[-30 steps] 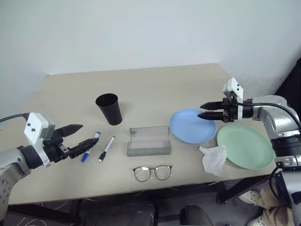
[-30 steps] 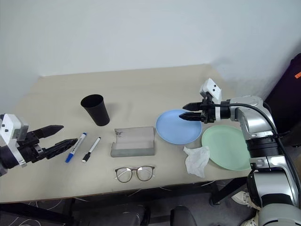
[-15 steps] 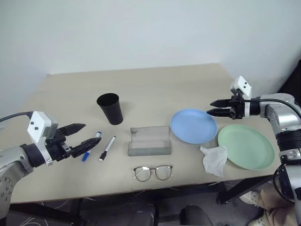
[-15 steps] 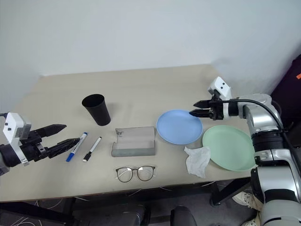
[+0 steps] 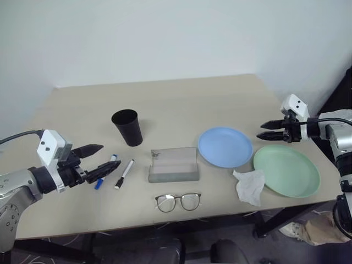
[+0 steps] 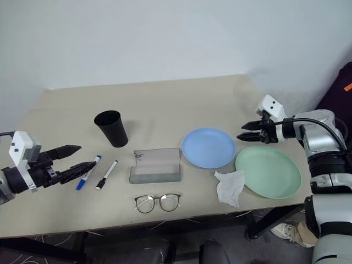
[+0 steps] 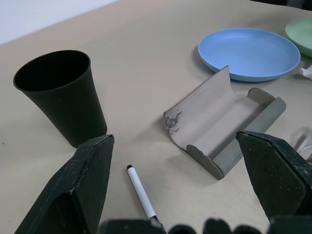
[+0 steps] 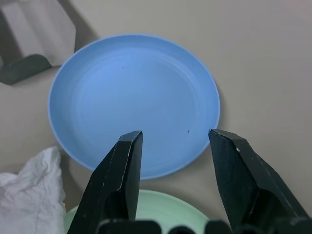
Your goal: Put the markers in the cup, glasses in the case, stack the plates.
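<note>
The right gripper (image 5: pixel 271 131), jaws open and empty, has swung off the blue plate (image 5: pixel 225 147) toward the table's right edge, above the green plate (image 5: pixel 286 170), probably to lift it. The left gripper (image 5: pixel 94 160) hovers open over the untouched markers (image 5: pixel 116 171).
</note>
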Controlling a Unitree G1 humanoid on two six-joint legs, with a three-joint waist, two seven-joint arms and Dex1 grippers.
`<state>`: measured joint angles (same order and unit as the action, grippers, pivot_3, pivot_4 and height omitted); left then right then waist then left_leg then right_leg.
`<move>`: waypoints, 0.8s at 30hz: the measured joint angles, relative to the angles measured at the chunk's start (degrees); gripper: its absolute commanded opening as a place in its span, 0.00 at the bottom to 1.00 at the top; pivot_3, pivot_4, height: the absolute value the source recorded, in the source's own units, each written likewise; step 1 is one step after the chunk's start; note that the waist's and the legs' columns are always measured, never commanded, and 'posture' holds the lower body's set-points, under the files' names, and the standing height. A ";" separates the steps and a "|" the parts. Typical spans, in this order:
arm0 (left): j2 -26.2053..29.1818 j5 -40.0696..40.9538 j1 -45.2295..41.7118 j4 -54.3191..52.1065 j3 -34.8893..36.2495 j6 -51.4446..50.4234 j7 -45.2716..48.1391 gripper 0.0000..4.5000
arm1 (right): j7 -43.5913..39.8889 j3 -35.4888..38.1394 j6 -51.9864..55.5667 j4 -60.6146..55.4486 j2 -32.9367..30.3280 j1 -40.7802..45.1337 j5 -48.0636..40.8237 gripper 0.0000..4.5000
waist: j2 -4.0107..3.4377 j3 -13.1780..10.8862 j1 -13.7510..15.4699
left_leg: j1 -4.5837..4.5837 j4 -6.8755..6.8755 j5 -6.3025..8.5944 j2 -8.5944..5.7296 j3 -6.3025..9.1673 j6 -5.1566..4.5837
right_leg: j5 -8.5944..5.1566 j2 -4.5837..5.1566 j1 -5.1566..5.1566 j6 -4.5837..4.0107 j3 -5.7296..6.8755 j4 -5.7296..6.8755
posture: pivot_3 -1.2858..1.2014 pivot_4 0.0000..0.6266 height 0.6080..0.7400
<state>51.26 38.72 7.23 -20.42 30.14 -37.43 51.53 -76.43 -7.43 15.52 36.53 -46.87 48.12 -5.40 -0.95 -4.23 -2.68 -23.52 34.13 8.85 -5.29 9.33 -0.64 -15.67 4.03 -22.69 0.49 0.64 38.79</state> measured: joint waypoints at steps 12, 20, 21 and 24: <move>-0.01 -0.03 -0.92 0.66 -2.05 0.67 0.03 0.94 | -2.64 -1.13 -4.60 -0.25 -5.73 -5.58 3.68 0.52 | 0.01 0.00 0.17 | 0.02 0.07 0.01 0.03 -0.21 -0.11 | 0.01 0.03 0.05 0.03 -0.06 0.01 | 0.52 0.00 1.00; -0.36 -0.12 -1.21 1.07 -3.21 1.53 -0.02 0.94 | -0.67 1.01 -4.24 -1.03 -10.10 -11.54 3.57 0.52 | 0.01 0.00 0.07 | 0.05 0.09 0.04 0.08 -0.57 -0.20 | 0.06 0.04 -0.01 0.10 -0.29 0.02 | 0.52 0.00 1.00; -0.36 -0.13 -1.33 1.21 -3.46 1.64 0.01 0.94 | 0.09 2.01 -4.09 -0.88 -10.89 -12.09 3.52 0.52 | 0.01 0.00 0.08 | 0.05 0.09 0.05 0.10 -0.61 -0.22 | 0.06 0.04 -0.01 0.10 -0.36 0.02 | 0.52 0.00 1.00; -0.35 -0.15 -1.84 2.08 -4.22 1.77 0.25 0.94 | 1.74 4.02 -3.64 1.18 -12.41 -13.39 3.36 0.52 | 0.03 0.01 0.11 | 0.07 0.12 0.06 0.11 -0.73 -0.28 | 0.08 0.04 0.01 0.13 -0.50 0.02 | 0.52 0.00 1.00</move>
<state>50.91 38.57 5.40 -18.33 25.92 -35.66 51.78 -74.69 -3.40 11.89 37.71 -59.28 34.73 -2.04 -0.92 -4.22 -2.58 -23.44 34.25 8.91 -5.18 8.60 -0.92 -15.59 4.07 -22.68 0.62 0.14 38.81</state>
